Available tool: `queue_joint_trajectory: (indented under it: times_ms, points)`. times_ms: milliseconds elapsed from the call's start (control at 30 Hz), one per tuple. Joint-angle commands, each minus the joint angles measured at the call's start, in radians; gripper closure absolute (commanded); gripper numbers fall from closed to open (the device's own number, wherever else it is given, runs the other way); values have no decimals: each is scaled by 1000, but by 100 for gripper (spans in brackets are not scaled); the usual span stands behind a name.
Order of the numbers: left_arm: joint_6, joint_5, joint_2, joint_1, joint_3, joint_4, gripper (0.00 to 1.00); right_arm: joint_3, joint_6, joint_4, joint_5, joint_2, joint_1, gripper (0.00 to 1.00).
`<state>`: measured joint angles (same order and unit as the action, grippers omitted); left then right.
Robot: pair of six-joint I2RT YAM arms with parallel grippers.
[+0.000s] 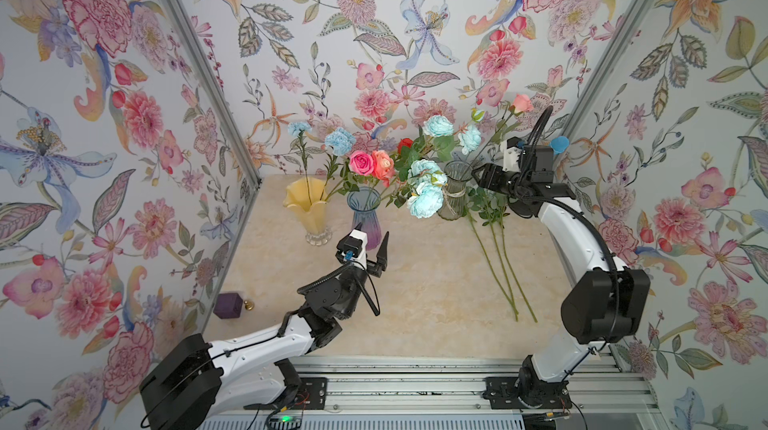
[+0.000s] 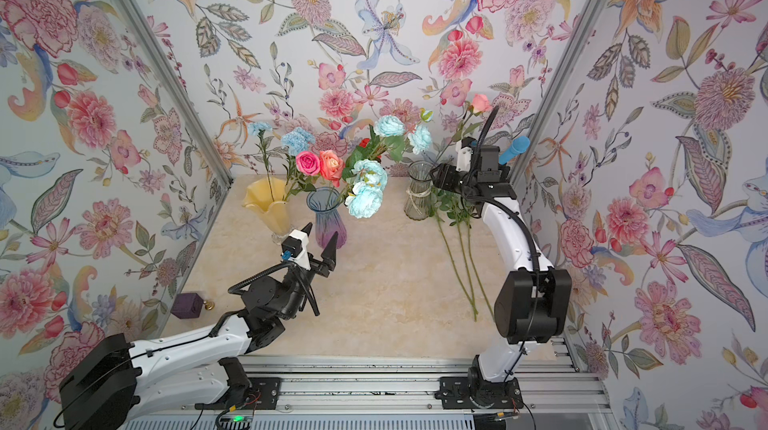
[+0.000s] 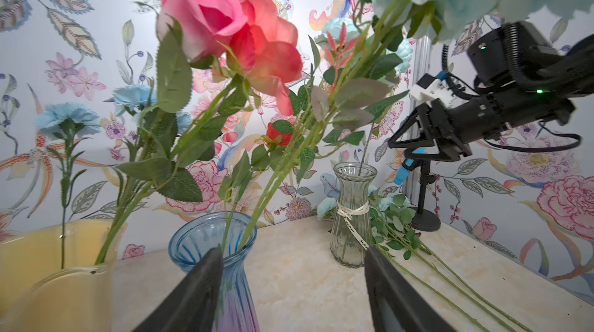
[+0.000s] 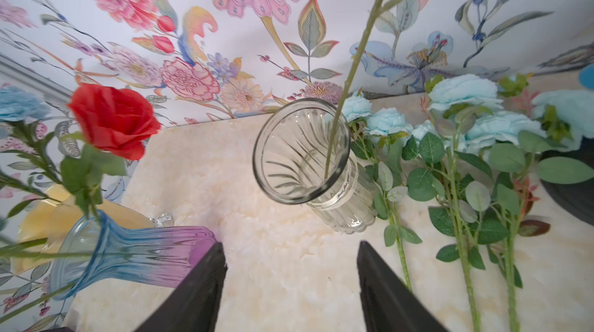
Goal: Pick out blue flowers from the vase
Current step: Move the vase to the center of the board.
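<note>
My left arm lies low and stretched from the front rail (image 1: 415, 382). My left gripper (image 1: 372, 236) points at the blue-purple vase (image 1: 365, 211) just in front of it, fingers (image 3: 199, 282) spread, nothing between them. My right arm rises in an arch, forearm reaching to the back and wrist turned inward. My right gripper (image 4: 291, 245) hovers by the rim of the clear vase (image 4: 302, 153), fingers apart and empty. Three blue flowers (image 1: 498, 257), aqua sprays, lie flat on the table (image 1: 415, 303) just beside the clear vase, blooms at the back, stems running to the front. More aqua blooms (image 1: 426, 195) lean out of the blue-purple vase with the pink rose (image 1: 359, 161), orange rose (image 1: 382, 163) and red rose (image 4: 112, 118). A sky-blue carnation (image 1: 298, 128) stands in the yellow vase (image 1: 305, 203); for the second carnation (image 1: 340, 141) I cannot tell which vase. The clear vase holds one stem, the salmon rose (image 1: 521, 103). The table is cream marble, with floral wallpaper (image 1: 124, 116) on three walls. A blue telescope (image 1: 559, 144) stands in the back corner and a purple box (image 1: 227, 305) at the left edge.
</note>
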<state>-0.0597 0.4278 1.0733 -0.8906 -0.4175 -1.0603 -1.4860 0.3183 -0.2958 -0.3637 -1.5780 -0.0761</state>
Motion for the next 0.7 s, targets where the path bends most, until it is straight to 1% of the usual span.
queue_joint_trajectory:
  times_ms: [0, 67, 100, 167, 233, 300, 367, 433, 500, 567, 667]
  points:
    - [-10, 120, -68, 32, 57, -86, 29, 174, -4, 90, -17, 173, -4, 33]
    - [-40, 160, -103, 62, 78, -70, 29, 299, -1, 157, -25, 293, -24, 31]
    - [-65, 161, -118, 83, 81, -36, 29, 341, -1, 180, -24, 338, -44, 31]
    - [-146, 124, -152, 147, 81, 42, 29, 446, 9, 235, 5, 437, -110, 33]
    - [-237, 49, -179, 227, 70, 133, 29, 561, 30, 334, 57, 507, -194, 37]
    - [-331, -59, -187, 319, 35, 233, 29, 695, 51, 503, 124, 547, -288, 42]
    - [-393, -163, -166, 391, -18, 324, 29, 829, 50, 684, 217, 535, -384, 41]
    - [-419, -226, -123, 424, -81, 403, 30, 845, 0, 732, 273, 484, -440, 36]
    - [-426, -263, -68, 430, -153, 473, 31, 817, -56, 726, 286, 425, -463, 33]
    - [-432, -293, 0, 433, -227, 537, 33, 795, -72, 713, 277, 378, -458, 30]
    - [-442, -336, 94, 432, -316, 596, 35, 796, -57, 702, 236, 370, -430, 30]
